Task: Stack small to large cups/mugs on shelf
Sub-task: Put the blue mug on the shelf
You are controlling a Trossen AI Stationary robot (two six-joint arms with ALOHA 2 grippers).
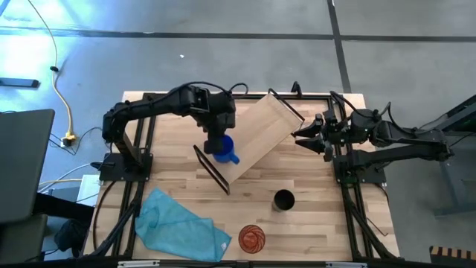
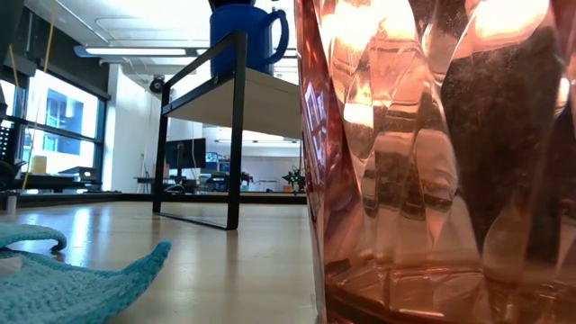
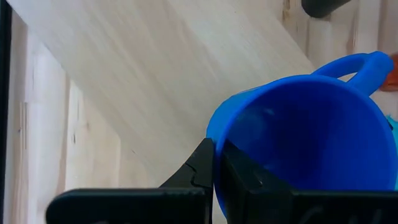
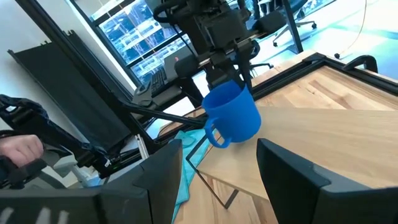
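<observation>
The short blue mug [image 1: 225, 152] is over the near-left end of the light-wood shelf [image 1: 260, 138], which lies slantwise on the table. My left gripper [image 1: 216, 140] is shut on the mug, which also shows in the right wrist view [image 4: 233, 115] and low view [image 2: 241, 34]. The black cup [image 1: 283, 199] stands on the table near the shelf. The orange ribbed tumbler [image 1: 252, 238] stands at the table's near edge and fills the right half of the low view [image 2: 432, 162]. My right gripper [image 1: 303, 138] waits open by the shelf's right side, its own view showing the gap [image 4: 217, 180]. My left gripper pinches the blue mug's rim [image 3: 215, 163] on the side away from the handle, one finger [image 3: 198, 169] outside the wall and one [image 3: 244, 180] inside. The fingers come from above, pointing down. The mug hangs a little tilted at the shelf's top; whether its base touches the board I cannot tell.
A teal cloth [image 1: 178, 223] lies crumpled on the table's near-left part, also in the low view [image 2: 63, 283]. The shelf's thin black end frames [image 1: 210, 165] stand at both ends. Bare tabletop lies between the shelf and the near cups.
</observation>
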